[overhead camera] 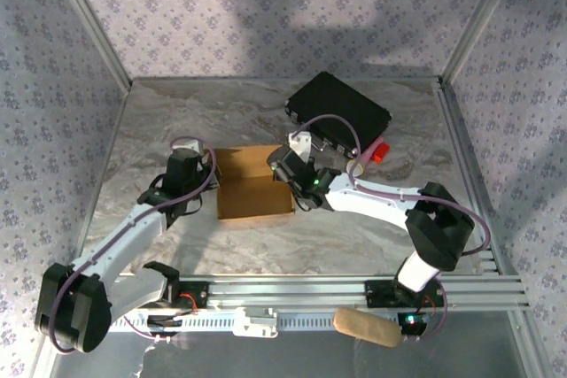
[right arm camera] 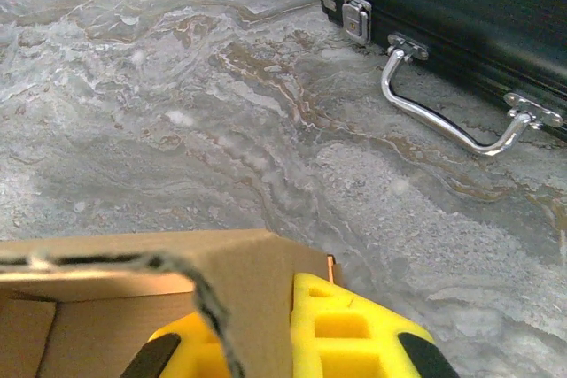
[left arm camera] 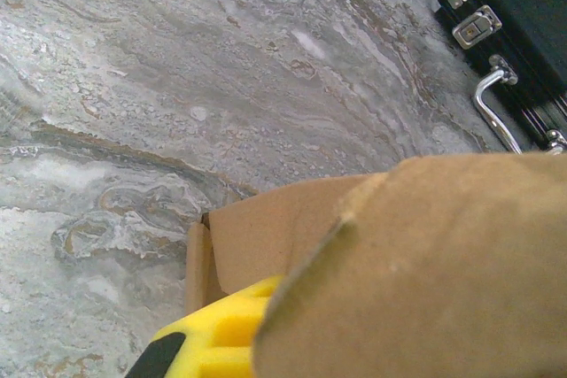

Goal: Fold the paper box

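Black case (overhead camera: 338, 111) sits far right on the marbled grey worktop (overhead camera: 177, 112), its chrome handle (right arm camera: 447, 126) and latch (right arm camera: 356, 15) showing. Small red object (overhead camera: 380, 152) just beside it. Tan roll (overhead camera: 366, 326) down at the near edge.

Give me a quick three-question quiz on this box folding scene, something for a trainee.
1. True or false: the cardboard box touches the black case.
2. What sits between the fingers of the right tool? A: a wall of the box. B: the case's handle. C: nothing.
3. Fill in: in the overhead view, the left tool is at the box's ___ edge.

Key: 1 false, they lie apart. 2 A. 3 left.
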Controlling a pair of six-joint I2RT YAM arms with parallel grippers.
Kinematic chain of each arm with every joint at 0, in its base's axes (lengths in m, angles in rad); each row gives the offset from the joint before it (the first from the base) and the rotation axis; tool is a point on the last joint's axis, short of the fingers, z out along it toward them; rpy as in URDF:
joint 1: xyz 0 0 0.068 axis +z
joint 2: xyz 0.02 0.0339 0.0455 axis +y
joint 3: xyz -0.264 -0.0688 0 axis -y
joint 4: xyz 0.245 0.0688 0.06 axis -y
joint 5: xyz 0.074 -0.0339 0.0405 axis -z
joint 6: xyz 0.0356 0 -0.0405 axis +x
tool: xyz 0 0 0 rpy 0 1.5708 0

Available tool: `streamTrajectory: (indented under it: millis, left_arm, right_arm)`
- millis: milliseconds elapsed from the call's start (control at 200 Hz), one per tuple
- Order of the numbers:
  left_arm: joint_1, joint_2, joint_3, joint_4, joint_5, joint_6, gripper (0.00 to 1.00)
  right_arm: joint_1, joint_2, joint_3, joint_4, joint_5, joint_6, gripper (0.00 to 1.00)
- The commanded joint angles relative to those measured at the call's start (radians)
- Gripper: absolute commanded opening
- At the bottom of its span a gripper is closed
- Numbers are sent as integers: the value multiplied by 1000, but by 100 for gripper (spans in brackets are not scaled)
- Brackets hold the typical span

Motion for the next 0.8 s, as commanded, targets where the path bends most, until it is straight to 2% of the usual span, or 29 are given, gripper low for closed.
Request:
streamTrajectory:
  millis: [0, 250, 505, 605, 795]
  left_arm:
    - [-38, -41, -46, 73, 51, -15, 5]
    - [-104, -123, -162, 136, -15, -10, 5]
    - [-179, -158, -242, 176, -80, -3, 5]
    - [-208, -154, -256, 179, -111, -6, 5]
    - [-260, -155, -259, 147, -204, -15, 5]
  right_arm:
    - [38, -11, -86, 67, 22, 0, 0]
    - [82, -41, -232, 246, 48, -66, 0]
    - [103, -68, -311, 285, 73, -86, 2]
    - [106, -81, -324, 272, 68, -86, 10]
    - [129, -156, -311, 169, 50, -67, 38]
